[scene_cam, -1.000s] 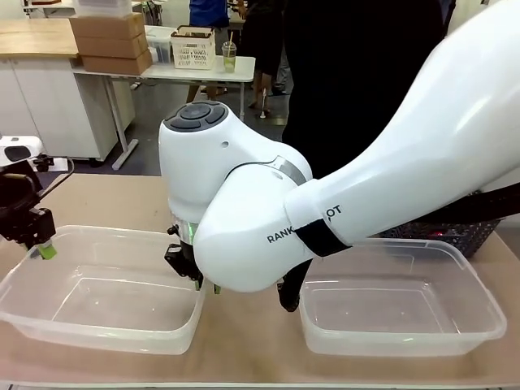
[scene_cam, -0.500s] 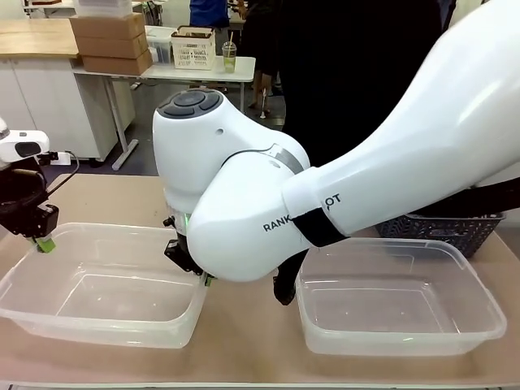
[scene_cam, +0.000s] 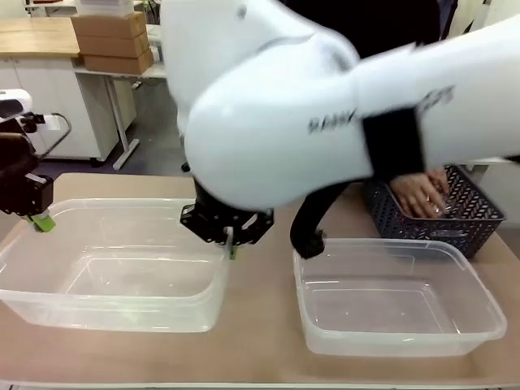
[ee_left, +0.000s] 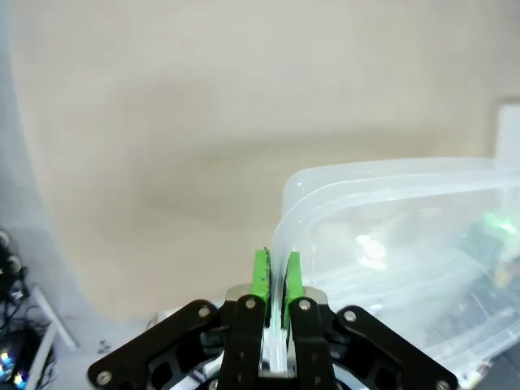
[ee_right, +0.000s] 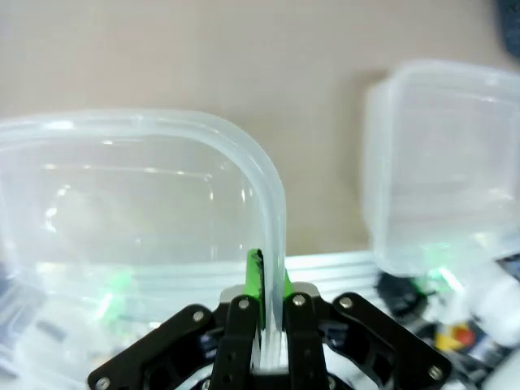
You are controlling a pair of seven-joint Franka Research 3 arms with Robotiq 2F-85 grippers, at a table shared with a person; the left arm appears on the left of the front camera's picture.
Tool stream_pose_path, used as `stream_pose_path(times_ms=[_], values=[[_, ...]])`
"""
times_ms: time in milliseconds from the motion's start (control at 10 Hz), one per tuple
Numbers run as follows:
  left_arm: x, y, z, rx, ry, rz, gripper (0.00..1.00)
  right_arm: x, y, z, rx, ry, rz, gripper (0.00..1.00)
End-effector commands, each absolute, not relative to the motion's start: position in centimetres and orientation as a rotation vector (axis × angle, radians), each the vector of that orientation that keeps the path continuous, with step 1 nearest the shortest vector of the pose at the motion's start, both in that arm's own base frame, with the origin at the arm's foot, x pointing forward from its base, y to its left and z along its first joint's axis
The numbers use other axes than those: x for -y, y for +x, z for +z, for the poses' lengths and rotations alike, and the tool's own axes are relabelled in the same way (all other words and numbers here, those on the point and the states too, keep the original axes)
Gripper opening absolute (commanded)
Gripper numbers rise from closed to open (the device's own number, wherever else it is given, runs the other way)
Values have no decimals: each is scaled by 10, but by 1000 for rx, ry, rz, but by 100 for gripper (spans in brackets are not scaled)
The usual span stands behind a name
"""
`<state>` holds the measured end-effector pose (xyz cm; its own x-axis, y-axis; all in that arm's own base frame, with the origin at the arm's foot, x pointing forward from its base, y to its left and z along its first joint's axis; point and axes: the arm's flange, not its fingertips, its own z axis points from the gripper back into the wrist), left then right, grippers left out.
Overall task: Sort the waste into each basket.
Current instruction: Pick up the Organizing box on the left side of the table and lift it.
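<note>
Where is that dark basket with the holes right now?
In the front view, the dark lattice basket sits at the far right of the table, just behind the right clear tub, with a person's hand reaching into it.

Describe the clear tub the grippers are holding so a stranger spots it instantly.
On the tan table lie two clear tubs. Take the tub on the robot's left. Unlike the other tub, its rim is pinched by the left gripper and the right gripper at opposite ends.
</note>
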<state>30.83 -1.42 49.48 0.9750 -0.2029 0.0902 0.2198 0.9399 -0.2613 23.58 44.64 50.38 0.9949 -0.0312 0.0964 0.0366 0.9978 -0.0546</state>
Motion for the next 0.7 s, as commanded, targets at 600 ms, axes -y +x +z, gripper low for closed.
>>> stream_pose_path(times_ms=[600], values=[[45,302,516,60,-425,-185,8,-427,241,534,142,-93,16,4]])
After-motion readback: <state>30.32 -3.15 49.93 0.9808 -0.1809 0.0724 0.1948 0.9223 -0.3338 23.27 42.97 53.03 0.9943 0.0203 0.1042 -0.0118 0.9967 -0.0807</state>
